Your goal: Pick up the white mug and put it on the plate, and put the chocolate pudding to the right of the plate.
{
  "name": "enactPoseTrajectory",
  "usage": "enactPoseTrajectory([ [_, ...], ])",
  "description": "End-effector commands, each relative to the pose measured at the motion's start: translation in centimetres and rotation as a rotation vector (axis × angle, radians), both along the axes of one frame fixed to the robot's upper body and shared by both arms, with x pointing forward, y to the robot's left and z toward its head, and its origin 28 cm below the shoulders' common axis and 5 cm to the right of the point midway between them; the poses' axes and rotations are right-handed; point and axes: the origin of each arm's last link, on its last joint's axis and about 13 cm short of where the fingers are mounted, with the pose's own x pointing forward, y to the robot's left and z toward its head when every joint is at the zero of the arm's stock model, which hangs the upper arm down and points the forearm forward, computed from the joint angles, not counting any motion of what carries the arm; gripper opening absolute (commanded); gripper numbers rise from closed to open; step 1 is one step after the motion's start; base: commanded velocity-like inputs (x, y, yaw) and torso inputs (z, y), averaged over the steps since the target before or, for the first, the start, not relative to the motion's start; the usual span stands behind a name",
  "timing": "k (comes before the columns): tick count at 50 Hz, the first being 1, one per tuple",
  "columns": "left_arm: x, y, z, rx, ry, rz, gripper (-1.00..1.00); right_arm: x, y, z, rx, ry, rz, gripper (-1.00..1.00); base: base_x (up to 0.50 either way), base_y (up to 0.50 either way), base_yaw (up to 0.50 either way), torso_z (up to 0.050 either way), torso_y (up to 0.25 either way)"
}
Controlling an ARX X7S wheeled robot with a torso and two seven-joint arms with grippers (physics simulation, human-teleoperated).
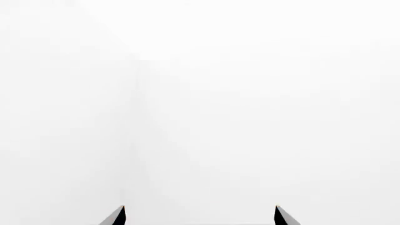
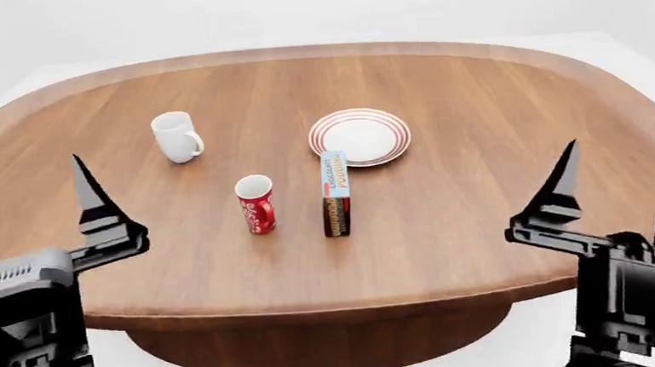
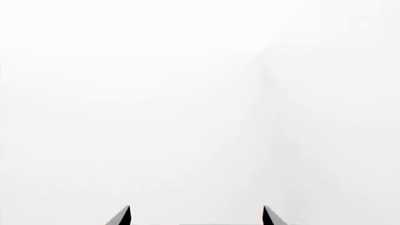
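Note:
In the head view the white mug [image 2: 175,136] stands upright at the table's left, its handle turned toward the right. The plate [image 2: 360,136], white with red rings, lies near the middle. Just in front of the plate stands the chocolate pudding [image 2: 335,193], a slim box on its long edge. My left gripper [image 2: 24,202] is raised at the near left and my right gripper [image 2: 621,183] at the near right, both open, empty and well short of the objects. Both wrist views show only blank white beyond the left gripper [image 1: 200,214] and the right gripper [image 3: 196,214], each with its fingertips wide apart.
A red mug [image 2: 256,204] with white lettering stands left of the pudding box, close beside it. The round wooden table [image 2: 479,225] has its front edge curving just ahead of both grippers. White floor and walls surround it.

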Motion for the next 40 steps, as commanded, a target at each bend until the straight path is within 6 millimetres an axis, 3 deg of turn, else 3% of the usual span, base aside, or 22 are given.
enactPoseTrajectory([
  [1,-4.3,3.2,7.5,0.003,-0.369,0.223,1.00,-3.9,-3.1,8.0,0.016,-0.479,-0.204,1.00,0.00,0.00,0.00,0.000,0.000],
  [8,-6.1,4.6,8.6,-0.006,-0.468,0.354,1.00,-5.6,-4.0,10.0,0.043,-0.623,-0.272,1.00,0.00,0.00,0.00,0.000,0.000],
  [18,-6.4,4.6,9.0,-0.006,-0.483,0.356,1.00,-5.7,-3.4,9.9,0.002,-0.637,-0.214,1.00,0.03,0.00,0.00,0.000,0.000],
  [40,-6.0,4.2,8.7,0.003,-0.458,0.327,1.00,-5.5,-2.3,9.5,-0.083,-0.592,-0.140,1.00,0.49,0.00,0.00,0.000,0.000],
])
